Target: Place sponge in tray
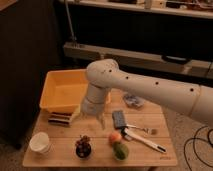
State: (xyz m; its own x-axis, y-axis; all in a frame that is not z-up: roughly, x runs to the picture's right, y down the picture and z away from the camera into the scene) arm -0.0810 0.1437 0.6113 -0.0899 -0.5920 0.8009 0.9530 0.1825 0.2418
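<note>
The big white arm (150,87) reaches in from the right and bends down over the middle of the wooden table (155,152). Its gripper (89,119) hangs well above the tabletop, right in front of the tray's near edge. The two pale fingers (102,121) are splayed wide apart, pointing down, and I see nothing between them; the pincer has hold of nothing.

The sponge (119,119), a flat grey-blue pad, lies on the table just to the right of the gripper, well below the fingers and not touching them. It is outside the tray.

The tray (56,92), a large yellow-orange bin, sits at the back left of the table, partly behind the arm's wrist. A dark striped block (59,119) lies in front of it, just left of the gripper.

Nearer to me stand a small white cup (40,142), a small reddish plant in a dark pot, an orange fruit (115,137) and a green one (120,150) touching it. A white-handled utensil (144,141) lies slantwise to the right of the sponge.
</note>
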